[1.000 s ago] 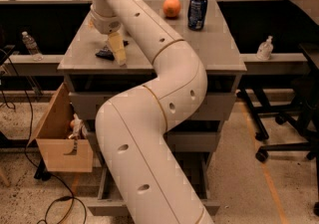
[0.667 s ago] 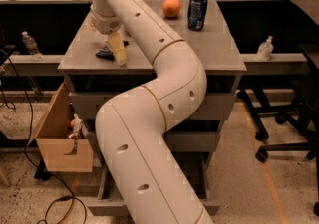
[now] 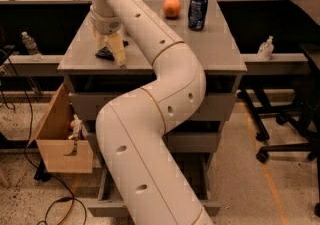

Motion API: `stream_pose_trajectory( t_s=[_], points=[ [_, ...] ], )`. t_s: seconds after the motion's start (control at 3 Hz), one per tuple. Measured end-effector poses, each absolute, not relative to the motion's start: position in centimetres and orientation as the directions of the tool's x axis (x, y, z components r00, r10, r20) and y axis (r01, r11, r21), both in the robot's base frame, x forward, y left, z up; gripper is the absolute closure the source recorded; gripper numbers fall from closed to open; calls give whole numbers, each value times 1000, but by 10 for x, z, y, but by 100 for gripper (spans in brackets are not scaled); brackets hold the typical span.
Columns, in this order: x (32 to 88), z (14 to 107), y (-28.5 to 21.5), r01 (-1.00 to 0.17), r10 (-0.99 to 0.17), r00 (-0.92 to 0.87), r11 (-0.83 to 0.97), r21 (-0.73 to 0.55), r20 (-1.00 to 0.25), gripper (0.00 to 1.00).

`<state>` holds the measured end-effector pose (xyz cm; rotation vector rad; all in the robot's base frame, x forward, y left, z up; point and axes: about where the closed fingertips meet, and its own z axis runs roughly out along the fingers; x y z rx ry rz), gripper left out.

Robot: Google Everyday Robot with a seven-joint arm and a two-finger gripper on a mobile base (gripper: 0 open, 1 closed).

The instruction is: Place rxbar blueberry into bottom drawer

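The rxbar blueberry (image 3: 105, 54) is a small dark flat bar lying on the grey cabinet top (image 3: 210, 49), near its front left corner. My gripper (image 3: 112, 49) points down right at the bar, reaching it from above, and partly hides it. The bottom drawer (image 3: 212, 208) is pulled out at the foot of the cabinet; my white arm (image 3: 150, 134) covers most of its inside. The two upper drawers are pushed in.
An orange (image 3: 172, 7) and a blue soda can (image 3: 198, 11) stand at the back of the cabinet top. A tan cardboard box (image 3: 59, 141) stands at the cabinet's left side. A water bottle (image 3: 30, 44) stands left, a small bottle (image 3: 265, 48) right. Chair bases (image 3: 290, 129) stand at right.
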<state>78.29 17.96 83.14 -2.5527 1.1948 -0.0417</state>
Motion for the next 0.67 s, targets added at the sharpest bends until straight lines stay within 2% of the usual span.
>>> stream_pose_trajectory(
  t_s=[0.33,0.67],
  points=[
    [781,832,179,-743,-753,649,-598,-300,-109,84],
    [780,836,179,-743,-753,649,-598,-300,-109,100]
  ],
)
